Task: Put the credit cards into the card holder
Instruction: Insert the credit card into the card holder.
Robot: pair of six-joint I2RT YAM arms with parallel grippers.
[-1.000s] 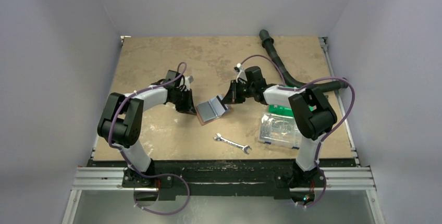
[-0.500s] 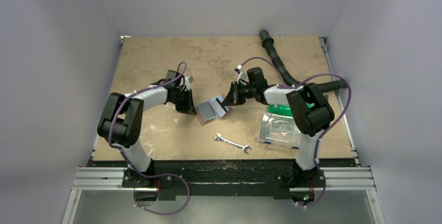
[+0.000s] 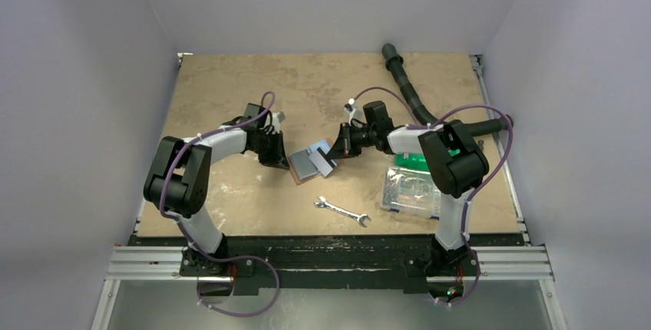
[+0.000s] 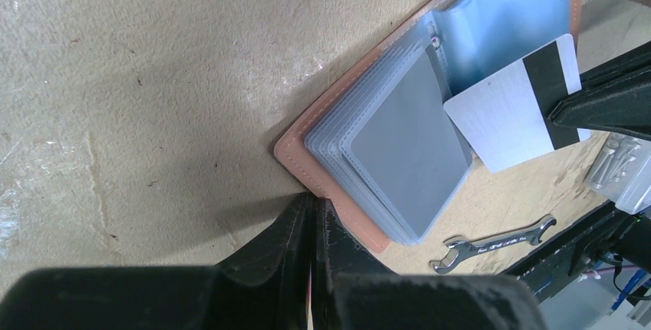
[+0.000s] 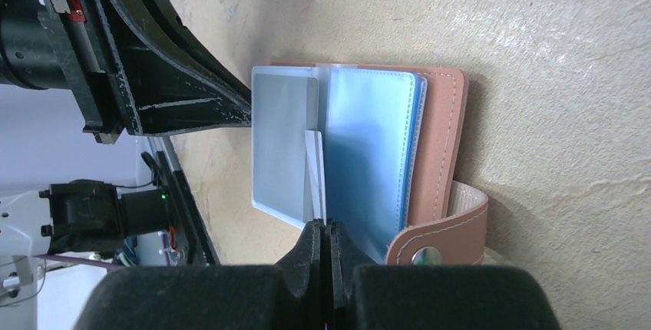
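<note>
The card holder (image 3: 301,175) is a reddish-brown wallet lying open at the table's middle, its clear sleeves fanned. My left gripper (image 3: 280,160) is shut on its left rim; the left wrist view shows the jaws (image 4: 315,203) pinching the brown edge (image 4: 347,207). A grey-blue card (image 4: 407,153) sits in the top sleeve. My right gripper (image 3: 338,148) is shut on a pale card with a black stripe (image 4: 510,111). It holds that card tilted over the grey sleeve and the blue sleeve (image 5: 368,153).
A steel wrench (image 3: 342,211) lies in front of the wallet. A clear plastic compartment box (image 3: 411,190) and a green bin (image 3: 411,161) sit by the right arm. A black hose (image 3: 411,92) runs along the back right. The wallet's snap strap (image 5: 437,245) curls up beside my right fingers.
My right arm has shifted slightly left and the held card has moved in closer over the wallet's sleeves. The left arm and the wallet have not moved.
</note>
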